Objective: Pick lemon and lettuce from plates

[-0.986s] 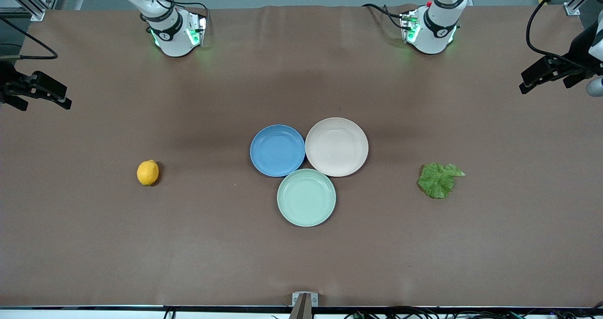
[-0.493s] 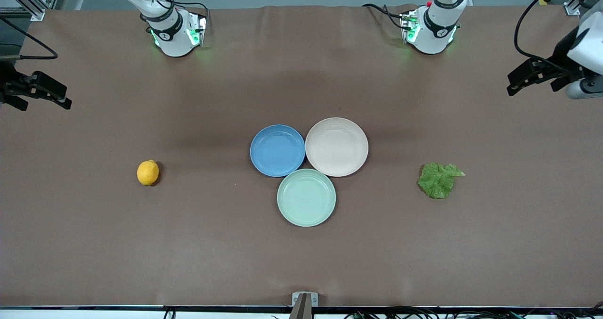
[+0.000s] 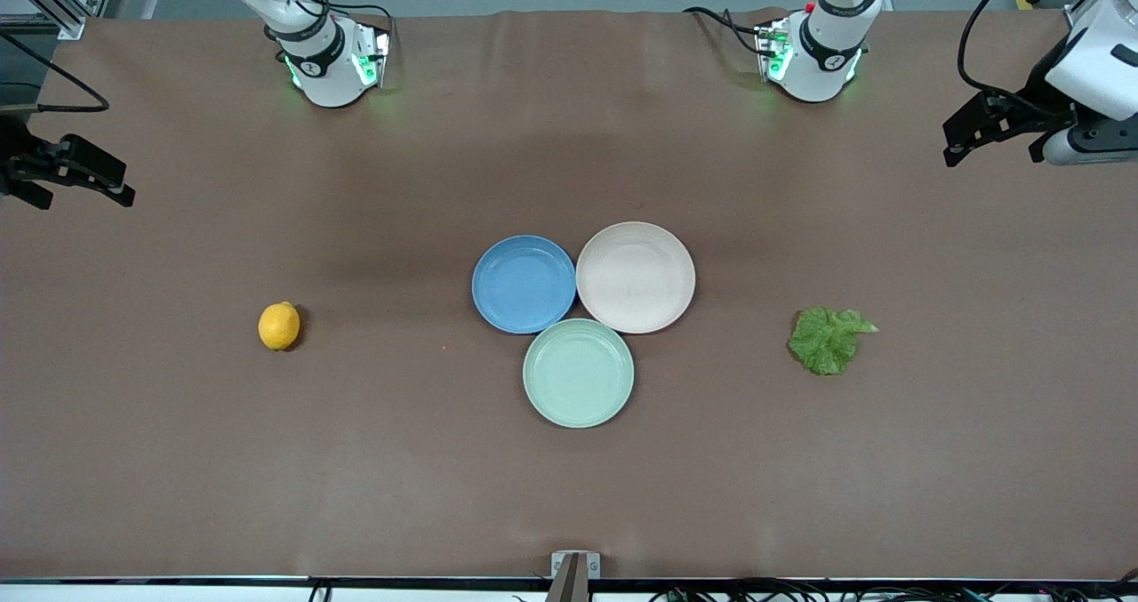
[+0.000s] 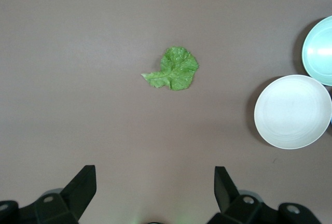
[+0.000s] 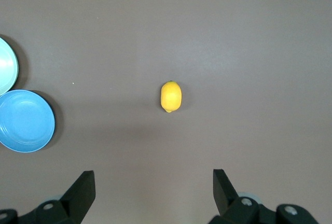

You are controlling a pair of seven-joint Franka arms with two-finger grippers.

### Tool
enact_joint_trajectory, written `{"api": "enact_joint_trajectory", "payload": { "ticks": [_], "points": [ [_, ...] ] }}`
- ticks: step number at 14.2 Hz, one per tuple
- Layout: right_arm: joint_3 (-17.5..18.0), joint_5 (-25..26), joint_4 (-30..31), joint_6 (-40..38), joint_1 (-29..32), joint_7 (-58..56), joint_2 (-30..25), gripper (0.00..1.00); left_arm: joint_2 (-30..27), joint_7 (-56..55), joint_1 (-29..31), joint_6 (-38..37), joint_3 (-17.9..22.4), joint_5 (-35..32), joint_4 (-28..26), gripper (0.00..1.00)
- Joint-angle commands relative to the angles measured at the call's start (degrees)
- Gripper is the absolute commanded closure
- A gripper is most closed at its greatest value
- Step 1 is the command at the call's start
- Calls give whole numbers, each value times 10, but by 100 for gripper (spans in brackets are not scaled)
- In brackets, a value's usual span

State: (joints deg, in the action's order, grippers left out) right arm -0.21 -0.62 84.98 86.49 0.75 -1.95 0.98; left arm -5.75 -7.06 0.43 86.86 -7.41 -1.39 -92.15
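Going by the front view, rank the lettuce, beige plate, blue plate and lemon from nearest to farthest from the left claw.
1. Lettuce, at the left arm's end of the table, closest to the left claw.
2. Beige plate, mid-table.
3. Blue plate, beside the beige one.
4. Lemon, at the right arm's end.

The lemon lies on the table toward the right arm's end, the lettuce flat toward the left arm's; blue plate and beige plate touch, both empty

Likely lab, arm bases, covered table
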Motion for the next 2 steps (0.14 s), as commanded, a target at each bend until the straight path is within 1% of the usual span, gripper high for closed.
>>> {"api": "enact_joint_trajectory", "payload": {
  "ticks": [1, 2],
  "points": [
    [4, 2, -12, -3, 5, -5, 7, 0, -10, 19, 7, 3, 0, -5, -9, 0],
    [4, 2, -12, -3, 5, -5, 7, 0, -10, 20, 7, 3, 0, -5, -8, 0]
  ]
}}
